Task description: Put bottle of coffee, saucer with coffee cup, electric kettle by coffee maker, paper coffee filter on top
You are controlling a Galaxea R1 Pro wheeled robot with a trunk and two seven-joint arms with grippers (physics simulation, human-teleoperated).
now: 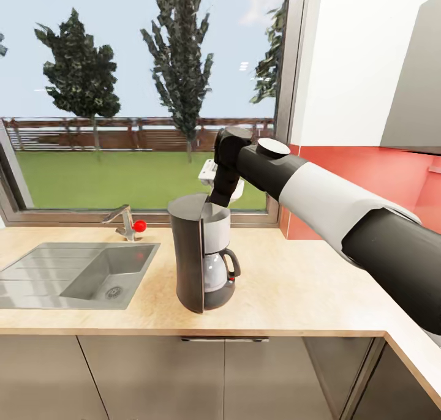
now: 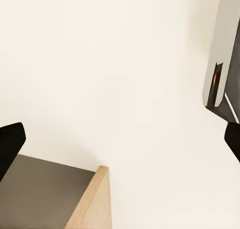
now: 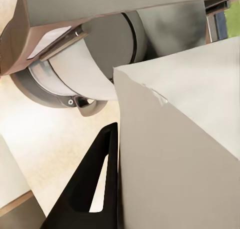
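Note:
The dark coffee maker (image 1: 199,258) with its glass carafe stands on the wooden countertop (image 1: 300,285) just right of the sink. My right gripper (image 1: 218,201) hangs directly over its top, shut on a white paper coffee filter (image 1: 208,170) that sticks out below the fingertips. In the right wrist view the filter (image 3: 185,149) is large beside one black finger (image 3: 95,184), with the coffee maker (image 3: 100,39) just beyond. My left gripper (image 2: 121,141) is open, facing a blank white wall. The coffee bottle, saucer, cup and kettle are out of view.
A steel sink (image 1: 79,273) with faucet (image 1: 125,221) lies left of the coffee maker. A window runs behind the counter. Red backsplash (image 1: 367,175) and a grey wall cabinet (image 1: 416,83) stand at right. Bare counter stretches right of the coffee maker.

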